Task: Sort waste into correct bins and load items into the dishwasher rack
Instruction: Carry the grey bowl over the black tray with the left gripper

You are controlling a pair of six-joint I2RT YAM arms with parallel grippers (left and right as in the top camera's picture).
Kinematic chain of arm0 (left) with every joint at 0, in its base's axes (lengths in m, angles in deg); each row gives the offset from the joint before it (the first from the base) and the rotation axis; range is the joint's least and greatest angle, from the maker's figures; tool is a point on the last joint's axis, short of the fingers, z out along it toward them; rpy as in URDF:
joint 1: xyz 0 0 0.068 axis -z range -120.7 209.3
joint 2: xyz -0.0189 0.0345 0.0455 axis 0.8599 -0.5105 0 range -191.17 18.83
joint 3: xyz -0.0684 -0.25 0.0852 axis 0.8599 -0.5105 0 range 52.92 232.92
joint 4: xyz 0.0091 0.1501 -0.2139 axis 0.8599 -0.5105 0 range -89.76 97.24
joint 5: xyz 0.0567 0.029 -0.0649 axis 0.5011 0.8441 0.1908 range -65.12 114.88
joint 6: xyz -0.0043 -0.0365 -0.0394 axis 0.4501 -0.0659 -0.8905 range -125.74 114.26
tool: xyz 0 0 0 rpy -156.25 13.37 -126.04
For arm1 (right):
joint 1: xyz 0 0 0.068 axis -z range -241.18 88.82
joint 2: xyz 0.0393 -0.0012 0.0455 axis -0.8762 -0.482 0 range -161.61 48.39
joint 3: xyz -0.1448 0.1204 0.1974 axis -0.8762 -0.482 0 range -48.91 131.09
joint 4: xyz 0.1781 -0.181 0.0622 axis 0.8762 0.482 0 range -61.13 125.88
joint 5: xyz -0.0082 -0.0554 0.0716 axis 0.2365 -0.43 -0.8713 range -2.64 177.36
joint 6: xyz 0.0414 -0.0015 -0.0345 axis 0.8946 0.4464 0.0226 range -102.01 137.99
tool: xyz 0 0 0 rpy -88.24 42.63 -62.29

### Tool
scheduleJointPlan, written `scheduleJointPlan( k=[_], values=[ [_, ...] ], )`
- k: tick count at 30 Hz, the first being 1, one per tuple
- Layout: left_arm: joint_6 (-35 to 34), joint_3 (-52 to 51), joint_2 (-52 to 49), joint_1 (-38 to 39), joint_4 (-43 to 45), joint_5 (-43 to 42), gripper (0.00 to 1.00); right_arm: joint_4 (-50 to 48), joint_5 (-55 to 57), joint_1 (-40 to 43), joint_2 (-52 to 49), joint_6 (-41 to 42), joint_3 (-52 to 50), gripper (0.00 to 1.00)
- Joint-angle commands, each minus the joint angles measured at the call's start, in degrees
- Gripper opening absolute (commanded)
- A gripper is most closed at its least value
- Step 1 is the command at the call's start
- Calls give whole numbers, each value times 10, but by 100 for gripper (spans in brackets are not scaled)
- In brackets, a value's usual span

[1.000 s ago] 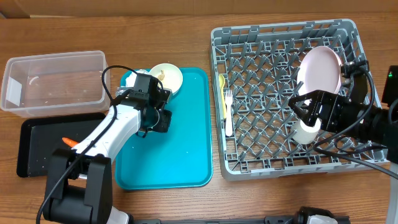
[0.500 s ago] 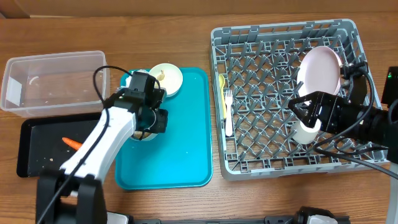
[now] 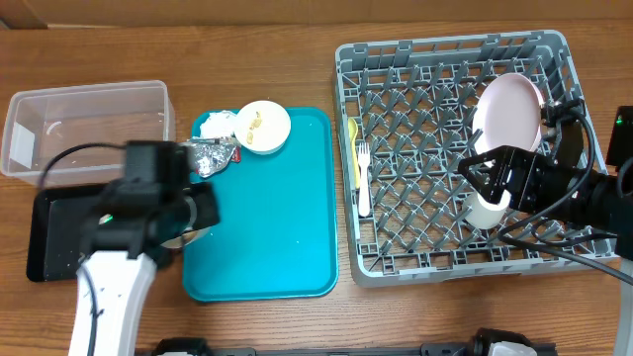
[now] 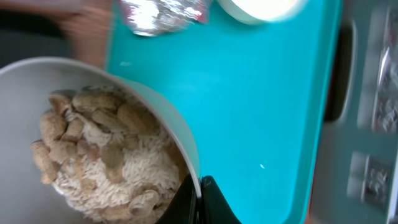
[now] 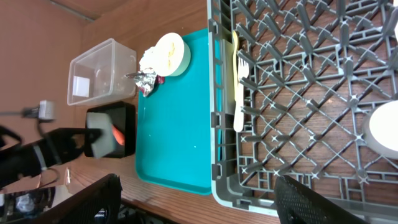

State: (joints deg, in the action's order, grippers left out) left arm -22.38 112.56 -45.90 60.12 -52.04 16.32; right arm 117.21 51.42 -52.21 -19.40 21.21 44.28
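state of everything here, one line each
left gripper, shut on held bowl's rim
held bowl, full of rice and scraps
second bowl, upright on teal tray
foil wrapper, crumpled
napkin, crumpled
clear tub, nearly empty
plate, on edge in rack
cup, in rack, not gripped
spoon, lying flat in rack
fork, lying flat in rack
right gripper, open

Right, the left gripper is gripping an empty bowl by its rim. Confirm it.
Not empty. The left wrist view shows the bowl, gripped at its rim by the left gripper, holding rice and beige food scraps.
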Motion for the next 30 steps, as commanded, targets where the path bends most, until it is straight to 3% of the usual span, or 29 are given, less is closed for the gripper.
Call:
scheduleJointPlan(
  k=[1, 10, 22, 30],
  values=[
    [21, 13, 45, -131, -9, -43, 4, -1, -1, 0, 2, 0, 2, 82],
    [177, 5, -14, -418, 17, -306, 4, -1, -1, 0, 2, 0, 2, 82],
    [312, -3, -174, -583, 81, -581, 4, -1, -1, 0, 2, 0, 2, 82],
    [356, -49, -237, -645, 121, -675, 4, -2, -1, 0, 2, 0, 2, 82]
  ],
)
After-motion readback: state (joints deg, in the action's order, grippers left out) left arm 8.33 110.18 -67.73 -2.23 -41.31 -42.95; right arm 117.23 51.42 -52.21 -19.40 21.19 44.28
